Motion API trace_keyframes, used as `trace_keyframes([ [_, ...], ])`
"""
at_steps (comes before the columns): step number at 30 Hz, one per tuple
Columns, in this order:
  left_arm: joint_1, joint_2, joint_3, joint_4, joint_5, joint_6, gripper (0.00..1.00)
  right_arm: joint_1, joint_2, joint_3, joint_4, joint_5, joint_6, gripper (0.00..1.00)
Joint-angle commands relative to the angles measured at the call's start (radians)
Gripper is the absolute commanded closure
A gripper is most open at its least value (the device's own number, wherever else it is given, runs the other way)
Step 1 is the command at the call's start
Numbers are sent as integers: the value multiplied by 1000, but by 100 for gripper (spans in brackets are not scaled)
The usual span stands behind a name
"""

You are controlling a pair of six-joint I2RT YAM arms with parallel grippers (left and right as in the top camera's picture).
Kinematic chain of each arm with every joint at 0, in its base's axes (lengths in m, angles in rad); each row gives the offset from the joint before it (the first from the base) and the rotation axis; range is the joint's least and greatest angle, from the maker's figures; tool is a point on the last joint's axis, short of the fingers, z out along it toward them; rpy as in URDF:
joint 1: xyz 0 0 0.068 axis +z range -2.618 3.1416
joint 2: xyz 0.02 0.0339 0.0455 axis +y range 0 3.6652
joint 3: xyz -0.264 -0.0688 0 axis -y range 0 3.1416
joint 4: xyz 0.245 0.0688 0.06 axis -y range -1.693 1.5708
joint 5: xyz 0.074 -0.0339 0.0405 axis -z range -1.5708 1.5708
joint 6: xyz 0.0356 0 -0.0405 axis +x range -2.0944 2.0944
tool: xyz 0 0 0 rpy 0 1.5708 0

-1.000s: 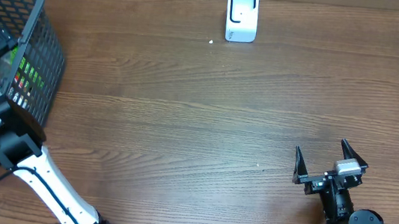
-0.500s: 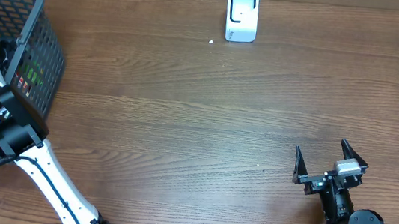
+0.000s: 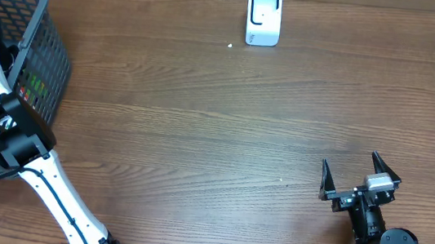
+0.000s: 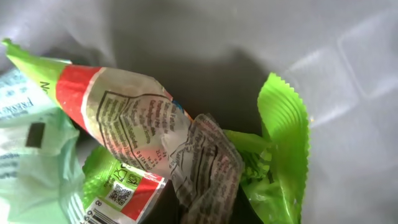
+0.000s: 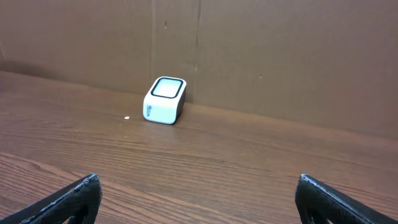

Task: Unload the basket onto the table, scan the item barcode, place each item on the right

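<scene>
Plastic packet point(image 4: 124, 134): red and white with tiny print. It lay inside the grey basket point(image 3: 42, 77) at the left end of the tabletop point(image 3: 199, 136), on top of green wrappers point(image 4: 283, 143).
How it would handle: I think it was very light, soft and crinkly, and a bit slippery. It could bend or slide out of a weak pinch.
Barcode point(image 4: 93, 214): it sat at the packet's low left corner and was cut off by the picture's edge. A small square code point(image 4: 118, 194) was just beside it.
Where to hold: a flat sealed end looked best, away from the barcode, so the stripes could face the scanner point(image 3: 263, 17).
Left gripper: it was closed tight, down in the basket. Its fingertips showed at the low edge of its wrist view, closed on crumpled wrapper.
Right gripper point(image 3: 361, 181): it was wide open and held nothing, at the near right.
Scanner: a white box at the far edge, well apart from the basket.
Hard to see: the print was too small to read. The crumpled middle hid where one wrapper ended. From above, the arm and the basket wall hid most of what was inside.
</scene>
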Motion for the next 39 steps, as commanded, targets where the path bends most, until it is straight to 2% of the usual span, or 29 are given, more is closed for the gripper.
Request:
trace_keyframes([
  [1, 16, 40, 68, -49, 114, 19, 96, -3, -7, -11, 5, -1, 0, 0],
  [6, 18, -80, 177, -86, 121, 19, 96, -3, -7, -11, 6, -1, 0, 0],
  [13, 19, -263, 181, -137, 98, 10, 96, -3, -7, -11, 5, -1, 0, 0],
  [18, 19, -291, 180, -168, 63, -66, 94, -3, -7, -11, 5, -1, 0, 0],
  [19, 19, -289, 177, -170, 62, -72, 76, -3, -7, -11, 6, -1, 0, 0],
  [20, 19, -283, 167, -167, 60, -86, 44, -3, -7, -11, 5, -1, 0, 0],
  [21, 19, -273, 154, -160, 60, -97, 21, -3, -7, -11, 6, -1, 0, 0],
  [22, 19, -262, 138, -149, 60, -97, 8, -3, -7, -11, 5, -1, 0, 0],
  [23, 19, -254, 123, -137, 60, -92, 0, -3, -7, -11, 5, -1, 0, 0],
  [28, 19, -179, 56, -15, 71, 57, 0, -3, -7, -11, 6, -1, 0, 0],
  [39, 8, 34, 51, 32, 113, 114, 0, -3, -7, -11, 5, -1, 0, 0],
])
